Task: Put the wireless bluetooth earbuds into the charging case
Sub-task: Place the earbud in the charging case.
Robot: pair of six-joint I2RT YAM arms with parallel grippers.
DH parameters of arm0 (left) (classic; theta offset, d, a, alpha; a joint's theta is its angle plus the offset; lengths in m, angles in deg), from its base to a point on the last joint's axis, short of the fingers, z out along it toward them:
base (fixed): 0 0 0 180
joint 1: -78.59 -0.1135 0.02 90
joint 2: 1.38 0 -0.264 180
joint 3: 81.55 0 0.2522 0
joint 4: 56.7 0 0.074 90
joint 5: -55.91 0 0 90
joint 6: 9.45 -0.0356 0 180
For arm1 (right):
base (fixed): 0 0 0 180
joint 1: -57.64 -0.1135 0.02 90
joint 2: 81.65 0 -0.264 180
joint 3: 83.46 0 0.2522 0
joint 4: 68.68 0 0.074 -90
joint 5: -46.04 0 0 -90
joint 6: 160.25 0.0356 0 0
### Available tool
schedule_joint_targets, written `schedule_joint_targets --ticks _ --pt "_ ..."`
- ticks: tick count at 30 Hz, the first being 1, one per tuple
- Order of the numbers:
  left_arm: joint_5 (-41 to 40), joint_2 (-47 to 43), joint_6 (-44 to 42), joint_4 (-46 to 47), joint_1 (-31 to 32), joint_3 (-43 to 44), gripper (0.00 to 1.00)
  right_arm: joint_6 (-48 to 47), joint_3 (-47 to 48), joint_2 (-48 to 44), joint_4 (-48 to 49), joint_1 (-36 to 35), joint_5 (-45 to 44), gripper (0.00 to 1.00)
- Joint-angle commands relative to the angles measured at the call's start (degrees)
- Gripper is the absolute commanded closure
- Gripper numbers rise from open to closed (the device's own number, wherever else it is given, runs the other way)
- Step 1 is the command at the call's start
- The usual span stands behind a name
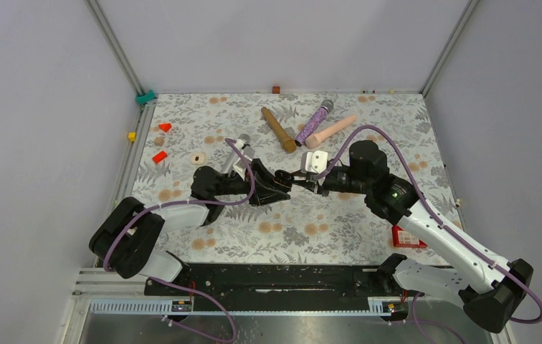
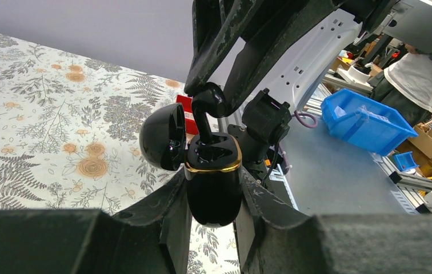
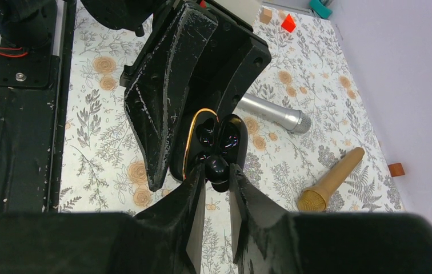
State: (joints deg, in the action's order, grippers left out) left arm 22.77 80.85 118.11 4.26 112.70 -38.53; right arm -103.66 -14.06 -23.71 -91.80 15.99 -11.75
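My left gripper [image 2: 214, 185] is shut on the charging case [image 2: 214, 188], a glossy black shell with a gold rim, held above the table. Its lid [image 2: 162, 137] hangs open to the left. My right gripper [image 3: 216, 176] is shut on one small black earbud [image 3: 216, 166], right at the case's [image 3: 199, 140] open mouth. In the left wrist view the earbud [image 2: 208, 101] hangs from the right fingers [image 2: 219, 40] with its lower end reaching into the case. From above, both grippers meet at the case [image 1: 282, 179] mid-table. Whether another earbud sits inside the case, I cannot tell.
Brown [image 1: 278, 129], purple [image 1: 314, 122] and pink [image 1: 331, 131] microphones lie at the back, and a silver one [image 3: 274, 114] lies near the left arm. Red blocks [image 1: 159, 157] sit at the left. A white piece [image 1: 315, 161] sits behind the grippers, and a red box [image 1: 406, 236] at the right edge.
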Motion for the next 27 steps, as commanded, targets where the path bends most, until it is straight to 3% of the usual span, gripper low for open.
schedule_joint_targets --ticks 1,15,27 --pt "-0.9 -0.8 0.3 6.3 -0.6 1.6 1.00 0.5 -0.7 -1.1 1.2 -0.8 0.3 0.79" --pt "-1.9 -1.2 0.2 7.6 -1.7 0.9 1.00 8.7 -1.6 0.5 7.6 -0.8 -3.0 0.80" --pt "-1.8 -1.6 -0.8 7.7 -1.7 0.5 1.00 12.8 2.1 1.8 2.7 -0.8 -4.2 0.82"
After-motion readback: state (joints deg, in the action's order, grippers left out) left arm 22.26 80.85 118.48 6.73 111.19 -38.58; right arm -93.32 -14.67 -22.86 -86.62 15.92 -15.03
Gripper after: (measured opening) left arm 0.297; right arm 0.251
